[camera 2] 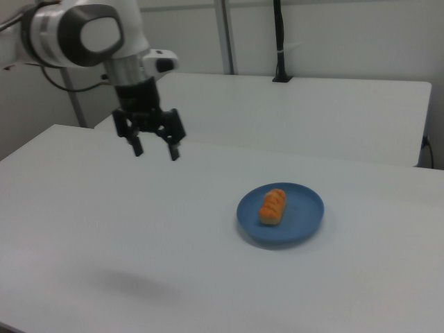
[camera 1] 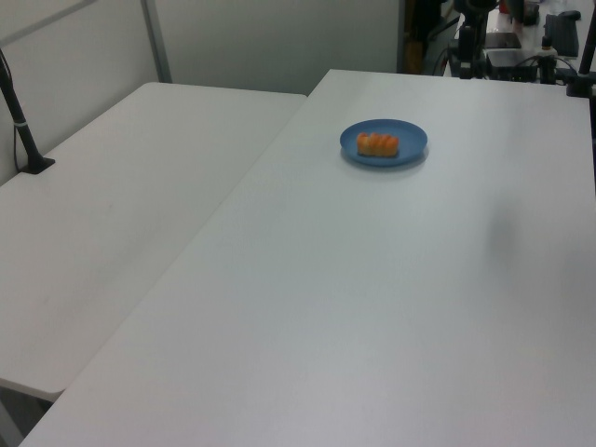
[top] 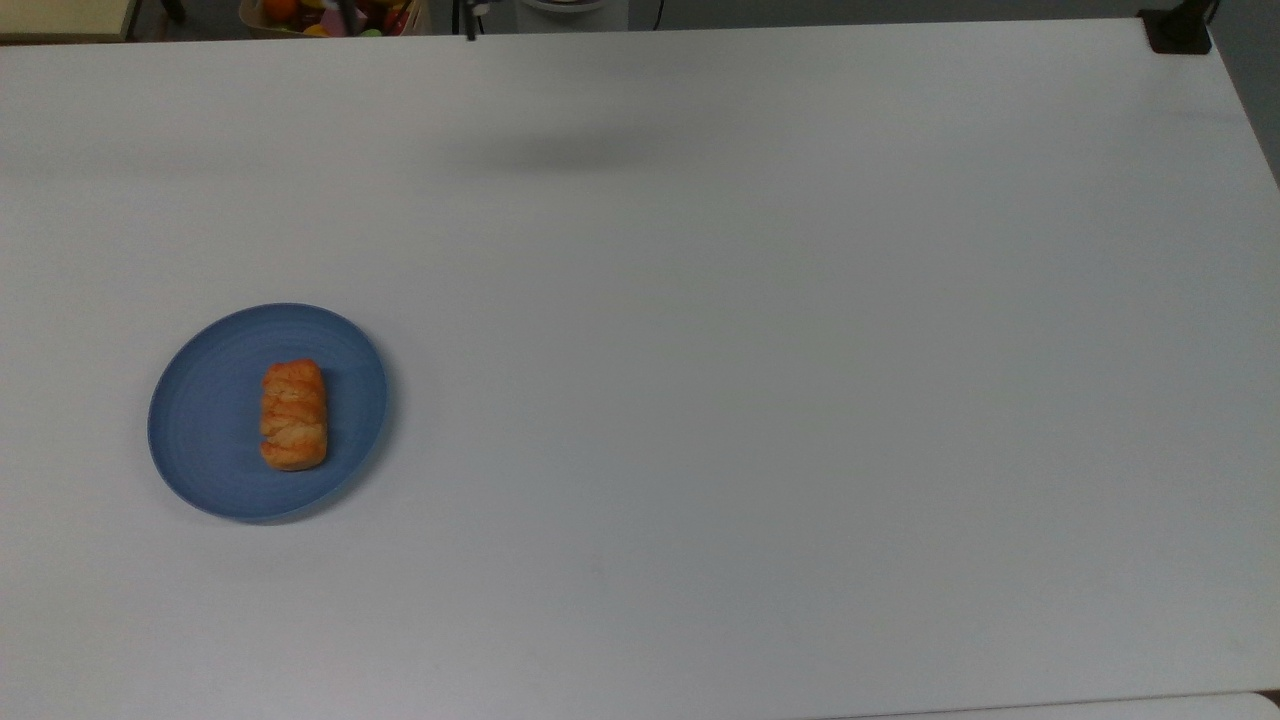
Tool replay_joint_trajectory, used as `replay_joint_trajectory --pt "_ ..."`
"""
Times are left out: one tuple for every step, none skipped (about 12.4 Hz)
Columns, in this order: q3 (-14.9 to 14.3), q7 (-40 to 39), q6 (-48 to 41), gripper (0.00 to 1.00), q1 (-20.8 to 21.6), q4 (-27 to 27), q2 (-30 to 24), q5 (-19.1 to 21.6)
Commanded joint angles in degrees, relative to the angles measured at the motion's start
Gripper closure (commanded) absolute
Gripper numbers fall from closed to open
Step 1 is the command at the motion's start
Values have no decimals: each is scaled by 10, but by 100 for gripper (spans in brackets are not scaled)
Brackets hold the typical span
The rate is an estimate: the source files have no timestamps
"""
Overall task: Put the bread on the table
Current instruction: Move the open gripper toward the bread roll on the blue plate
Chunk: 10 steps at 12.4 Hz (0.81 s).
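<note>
Bread lies on blue plate, near top view's left on white table. Gripper released, above table, well apart. 2nd white table adjoins; grey wall behind.

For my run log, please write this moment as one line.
gripper: open, in the air, apart from plate | bread: lying on blue plate | table: bread not yet on it
</note>
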Motion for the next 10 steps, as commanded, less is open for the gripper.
replay_joint_trajectory --pt "-7 -78 39 0 -51 61 68 29" --pt "-7 -98 73 0 -73 61 85 39" --pt "-7 -108 106 0 -93 68 105 48" --pt "-7 -109 130 0 -106 86 133 56" --pt "-7 -109 143 0 -113 100 154 60" --pt "-7 -109 166 0 -121 122 184 70" --pt "-7 -109 193 0 -129 131 208 78" --pt "-7 -108 231 0 -131 132 228 90" --pt "-6 -105 273 0 -131 132 249 104" --pt "-4 -103 309 0 -131 131 269 113"
